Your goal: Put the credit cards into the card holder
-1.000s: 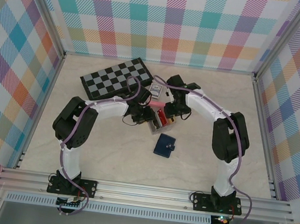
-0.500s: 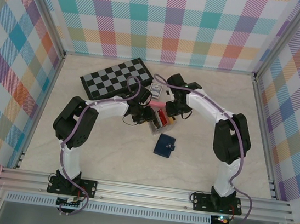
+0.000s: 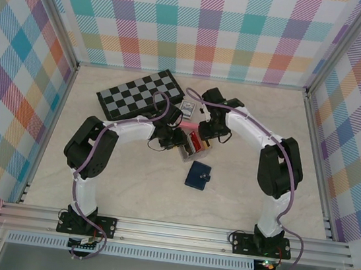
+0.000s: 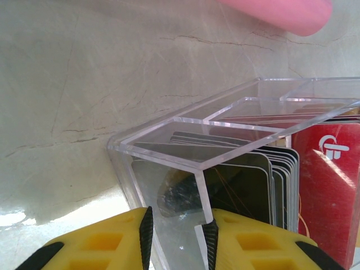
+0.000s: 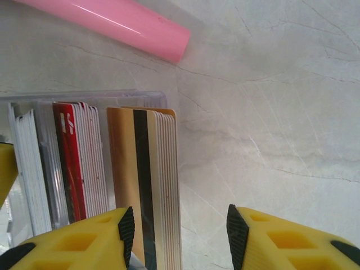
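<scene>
Credit cards stand on edge in a clear plastic box point(image 3: 192, 148): an orange stack point(image 5: 152, 180), a red stack point(image 5: 76, 163) and white ones point(image 5: 28, 169); the left wrist view shows black cards point(image 4: 264, 185) and a red card point(image 4: 329, 185). My left gripper point(image 4: 178, 239) is shut on the box's near corner wall point(image 4: 185, 132). My right gripper point(image 5: 180, 236) is open over the box's end. The orange stack sits against its left finger, with bare table under the rest of the gap. The card holder point(image 3: 198, 174), a navy wallet, lies closed on the table just in front of the box.
A pink tube point(image 3: 182, 130) lies just behind the box. A folded chessboard point(image 3: 142, 95) and a patterned pack of playing cards point(image 3: 189, 107) sit farther back. Both arms point(image 3: 248, 127) crowd around the box at the table's middle.
The right arm has shifted slightly over the box and its jaws have narrowed a little. The left gripper has kept its hold on the box.
</scene>
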You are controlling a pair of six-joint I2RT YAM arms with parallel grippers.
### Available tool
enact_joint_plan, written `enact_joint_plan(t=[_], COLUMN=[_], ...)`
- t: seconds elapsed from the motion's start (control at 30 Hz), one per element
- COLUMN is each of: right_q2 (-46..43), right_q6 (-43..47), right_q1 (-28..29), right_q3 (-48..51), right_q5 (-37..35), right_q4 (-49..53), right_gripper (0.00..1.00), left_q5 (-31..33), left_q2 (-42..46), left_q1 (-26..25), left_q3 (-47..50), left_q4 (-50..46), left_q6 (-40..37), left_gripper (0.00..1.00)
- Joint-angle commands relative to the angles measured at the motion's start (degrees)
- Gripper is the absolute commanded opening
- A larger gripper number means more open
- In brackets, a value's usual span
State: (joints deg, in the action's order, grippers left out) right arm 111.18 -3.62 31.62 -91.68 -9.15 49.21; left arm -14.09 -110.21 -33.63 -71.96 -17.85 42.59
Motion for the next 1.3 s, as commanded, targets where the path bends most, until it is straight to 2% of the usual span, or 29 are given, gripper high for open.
enact_joint_plan(t=[0.0, 0.23, 0.5, 1.27], right_q2=[2.02, 5.30, 3.60, 1.77], right_q6=[-0.21, 0.10, -0.10, 0.19], right_q1=[0.38, 0.38, 0.39, 1.00], right_q3=[-2.34, -3.42, -3.33, -3.60], right_q5=[0.18, 0.12, -7.22, -7.29], right_q4=[0.39, 0.78, 1.20, 2.23], right_gripper=[0.49, 0.51, 0.51, 0.43], left_q5=[0.12, 0.11, 0.49, -0.15], left_q2=[-2.81, -2.73, -2.73, -3.16], left_q1=[-0.55, -0.56, -0.55, -0.51], left_q3=[0.08, 0.19, 0.23, -0.30], left_q4=[-4.07, -4.10, -4.65, -5.12], left_q6=[-0.36, -0.40, -0.40, -0.57], left_gripper=[0.31, 0.31, 0.31, 0.31])
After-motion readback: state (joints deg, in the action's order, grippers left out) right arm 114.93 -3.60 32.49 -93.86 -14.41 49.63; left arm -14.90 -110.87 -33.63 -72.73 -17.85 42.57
